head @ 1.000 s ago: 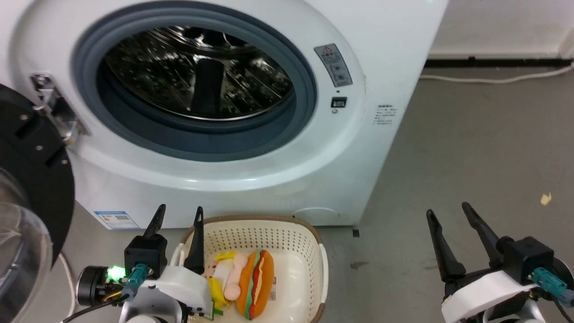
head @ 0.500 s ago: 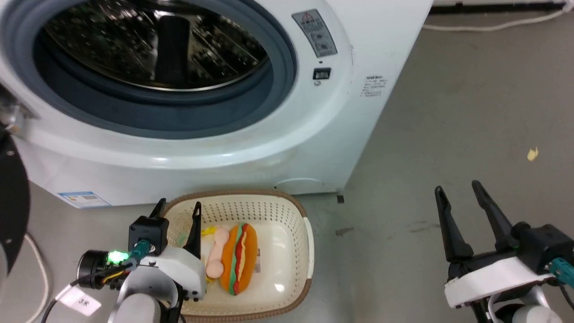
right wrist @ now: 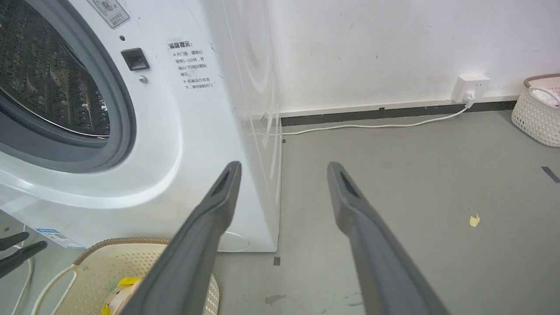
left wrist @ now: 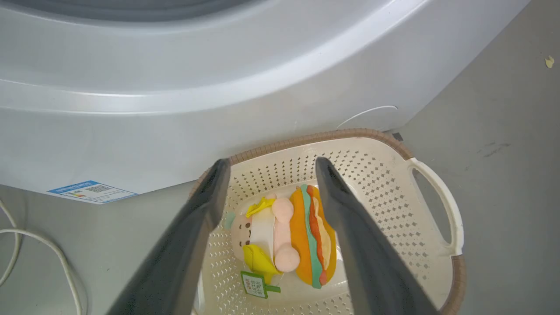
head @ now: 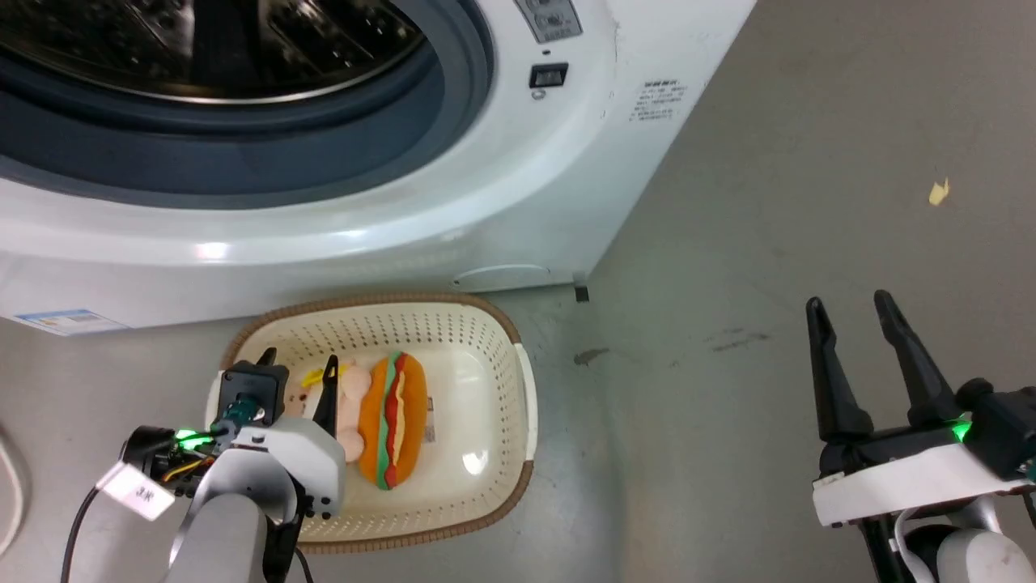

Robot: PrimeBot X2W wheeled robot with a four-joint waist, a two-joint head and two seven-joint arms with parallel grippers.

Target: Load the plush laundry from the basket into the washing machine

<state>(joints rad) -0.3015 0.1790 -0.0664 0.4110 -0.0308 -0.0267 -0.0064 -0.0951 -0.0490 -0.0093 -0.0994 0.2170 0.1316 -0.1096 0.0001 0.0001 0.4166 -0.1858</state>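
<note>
The plush laundry (head: 388, 421), a beige-pink doll joined to an orange burger shape, lies on the floor of the cream basket (head: 494, 320). The basket stands on the ground right before the white washing machine (head: 526, 202), whose porthole gapes open. My left gripper (head: 298, 360) hangs open above the basket's left part, its fingers over the doll's head end. In the left wrist view the plush (left wrist: 306, 236) and its green tag sit between and beyond the open left gripper (left wrist: 272, 162). My right gripper (head: 848, 301) stands open over bare floor, far right of the basket (right wrist: 118, 240).
A white cable (right wrist: 372, 126) runs along the wall to a socket (right wrist: 470, 85). Another white basket (right wrist: 536, 118) stands far right. A yellow scrap (head: 937, 192) lies on the grey floor. A loose cable (left wrist: 35, 245) lies left of the basket.
The head camera has tilted down, so the washer slid up the picture. My left gripper has dropped lower toward the basket, over the plush. The right gripper stays open and has moved slightly lower.
</note>
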